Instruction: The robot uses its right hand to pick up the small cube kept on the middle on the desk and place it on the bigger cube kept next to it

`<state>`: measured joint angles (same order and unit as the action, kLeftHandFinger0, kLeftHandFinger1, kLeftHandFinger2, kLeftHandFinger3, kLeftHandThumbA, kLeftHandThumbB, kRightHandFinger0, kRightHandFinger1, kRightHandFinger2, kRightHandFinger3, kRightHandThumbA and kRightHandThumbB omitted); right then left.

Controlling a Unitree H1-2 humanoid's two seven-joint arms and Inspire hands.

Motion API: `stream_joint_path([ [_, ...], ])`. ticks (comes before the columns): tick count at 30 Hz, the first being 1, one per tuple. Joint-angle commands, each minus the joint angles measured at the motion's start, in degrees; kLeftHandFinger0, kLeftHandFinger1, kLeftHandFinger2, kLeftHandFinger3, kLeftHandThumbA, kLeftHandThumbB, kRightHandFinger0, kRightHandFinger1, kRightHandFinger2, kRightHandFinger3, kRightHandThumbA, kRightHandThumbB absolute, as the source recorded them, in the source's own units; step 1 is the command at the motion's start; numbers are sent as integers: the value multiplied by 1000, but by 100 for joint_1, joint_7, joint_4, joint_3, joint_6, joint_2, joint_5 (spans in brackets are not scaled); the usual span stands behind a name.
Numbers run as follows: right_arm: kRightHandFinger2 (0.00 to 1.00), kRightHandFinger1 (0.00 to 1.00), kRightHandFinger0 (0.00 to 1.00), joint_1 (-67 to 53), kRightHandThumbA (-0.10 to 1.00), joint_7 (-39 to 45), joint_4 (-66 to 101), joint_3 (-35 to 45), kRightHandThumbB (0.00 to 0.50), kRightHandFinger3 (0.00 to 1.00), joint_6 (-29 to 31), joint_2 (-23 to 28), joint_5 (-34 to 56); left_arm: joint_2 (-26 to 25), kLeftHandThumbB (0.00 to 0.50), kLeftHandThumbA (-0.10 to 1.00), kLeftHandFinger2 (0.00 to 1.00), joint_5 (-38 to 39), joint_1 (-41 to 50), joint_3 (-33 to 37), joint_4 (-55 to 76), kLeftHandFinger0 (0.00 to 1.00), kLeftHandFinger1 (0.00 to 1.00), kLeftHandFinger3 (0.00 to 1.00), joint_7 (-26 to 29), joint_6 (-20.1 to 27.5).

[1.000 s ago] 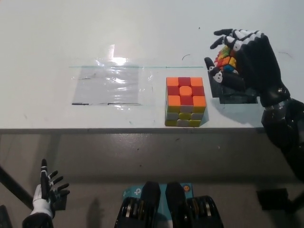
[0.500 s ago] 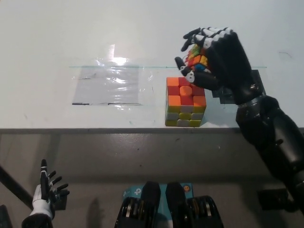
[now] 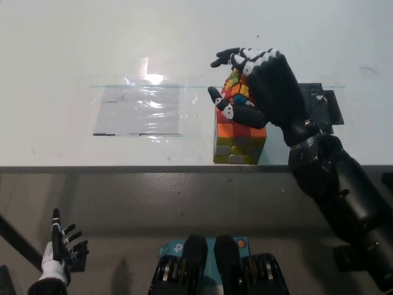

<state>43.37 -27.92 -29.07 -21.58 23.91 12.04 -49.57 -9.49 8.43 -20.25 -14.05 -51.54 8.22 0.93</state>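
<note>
- The black right hand is curled around the small cube, its fingers arched over the far side and the thumb pressed along the near side.
- The small cube, showing red, yellow, green and orange squares between the fingers, is held directly over the top of the bigger cube; whether it already touches that top face cannot be told, as the hand hides the meeting line.
- The bigger cube stands near the front edge of the white tabletop, its orange and red top mostly covered by the hand, its yellow and white front face in plain sight.
- A second ago the hand held the small cube well to the right, above a dark square pad; half a second ago it was at the bigger cube's far right corner; now it is over the cube, and the pad is uncovered.
- The bigger cube has not moved.
- To the left lies a clear plastic sheet, shining under the light.
- No readable writing or brand shows on the cubes, pad or sheet.
- The white left hand hangs low at the lower left, below the tabletop, fingers spread and holding nothing, much as before.
</note>
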Motion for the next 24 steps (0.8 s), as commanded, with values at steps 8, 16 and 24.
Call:
stream_joint_path([
  [8,698,223,0,29,-100,-501,-380,-71,291,641,302,4,139,-181,168,1000,758,-103,-252,77,-16,590,643,827,1,183],
  [16,628,201,0,-51,-100,-727,-538,-152,288,563,302,-75,164,-189,144,1000,759,-112,-280,96,-94,568,626,830,61,241],
  [24,579,145,0,13,-100,-1215,-886,-393,210,517,302,-139,355,-212,169,1000,776,-114,-347,96,-227,592,638,805,38,327],
])
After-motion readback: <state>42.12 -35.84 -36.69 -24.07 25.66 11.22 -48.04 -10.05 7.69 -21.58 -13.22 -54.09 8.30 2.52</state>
